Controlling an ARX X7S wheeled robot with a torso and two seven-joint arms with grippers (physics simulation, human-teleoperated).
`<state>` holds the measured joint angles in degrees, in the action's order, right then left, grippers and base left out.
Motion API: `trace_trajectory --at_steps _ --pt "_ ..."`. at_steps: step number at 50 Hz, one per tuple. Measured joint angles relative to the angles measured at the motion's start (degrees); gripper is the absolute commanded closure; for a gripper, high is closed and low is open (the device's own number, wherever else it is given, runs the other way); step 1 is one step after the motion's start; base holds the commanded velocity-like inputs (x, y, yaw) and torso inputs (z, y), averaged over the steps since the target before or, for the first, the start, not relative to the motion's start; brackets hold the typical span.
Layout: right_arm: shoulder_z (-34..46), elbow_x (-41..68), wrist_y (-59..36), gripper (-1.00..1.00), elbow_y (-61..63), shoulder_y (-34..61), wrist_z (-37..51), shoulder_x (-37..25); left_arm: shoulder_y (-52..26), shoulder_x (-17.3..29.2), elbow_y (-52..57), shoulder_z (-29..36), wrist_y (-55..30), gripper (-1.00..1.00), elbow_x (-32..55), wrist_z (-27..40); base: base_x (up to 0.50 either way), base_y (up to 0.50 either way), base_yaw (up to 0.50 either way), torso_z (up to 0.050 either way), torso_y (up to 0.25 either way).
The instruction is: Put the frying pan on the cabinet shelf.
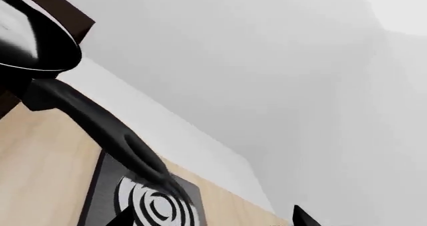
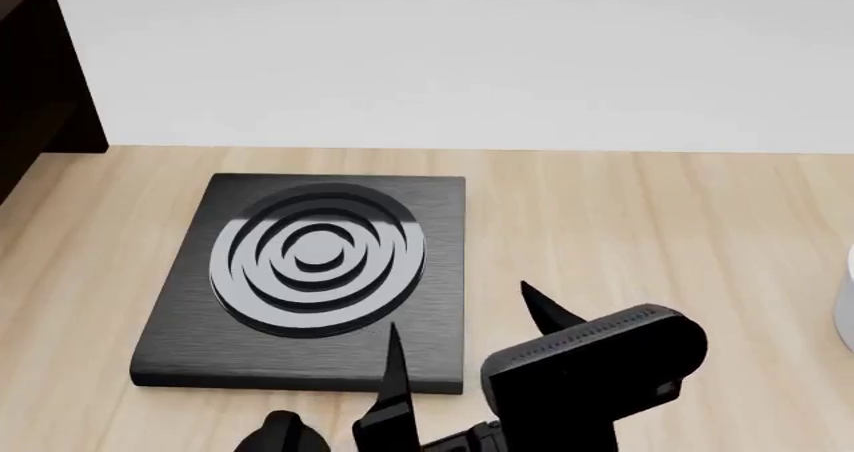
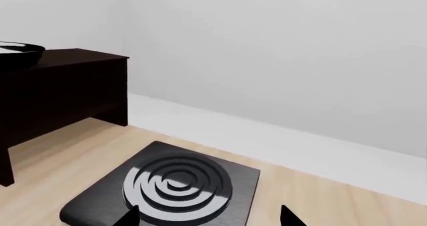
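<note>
Closest to the lens, left gripper: only two dark fingertips in sight, spread wide and pinching nothing; end of the long handle between them, seemingly without contact, probably so that the pan can lie by its own weight; further left, frying pan, glossy inside, resting on the flat top of the cabinet shelf, as the right wrist view shows; handle reaching out over the edge toward the arm, a natural pose for a pan carried by that end; task therefore judged almost complete, only a clean retreat of the arm left; risk: a bump on the handle could drag the pan off the edge; in the middle, square stove plate with pale rings, flat on the light tabletop and bare; right of it, right gripper, low over the plate's near corner, also opened wide and empty, apparently parked away from the cabinet; at far right, pale rounded sliver, too cut off to name.
</note>
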<state>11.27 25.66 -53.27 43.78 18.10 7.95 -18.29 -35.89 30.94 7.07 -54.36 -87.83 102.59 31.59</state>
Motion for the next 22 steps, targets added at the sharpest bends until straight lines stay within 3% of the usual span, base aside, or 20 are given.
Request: trace_trajectory --at_steps 4,11,16,22 --pt "-0.2 -0.2 1.5 -1.00 -0.6 -0.5 -0.1 0.0 2.8 -1.2 6.0 -2.2 -0.1 -1.00 -2.2 -4.2 0.00 0.00 0.00 0.000 0.000" --pt "-0.8 -0.7 4.6 -1.00 -2.0 -1.4 -0.4 0.2 9.9 -3.7 19.7 -3.4 4.4 -1.00 -14.9 -17.8 0.00 0.00 0.00 0.000 0.000" --pt "-1.1 -1.4 8.3 -1.00 -3.8 -2.5 -0.9 0.6 18.0 -5.5 29.0 2.6 13.3 -1.00 -31.2 -26.7 0.00 0.01 0.00 0.000 0.000" --pt "-1.4 -3.1 15.6 -1.00 -7.8 -4.7 -1.6 2.1 25.3 -8.3 33.9 15.5 26.2 -1.00 -52.9 -30.3 0.00 0.00 0.00 0.000 0.000"
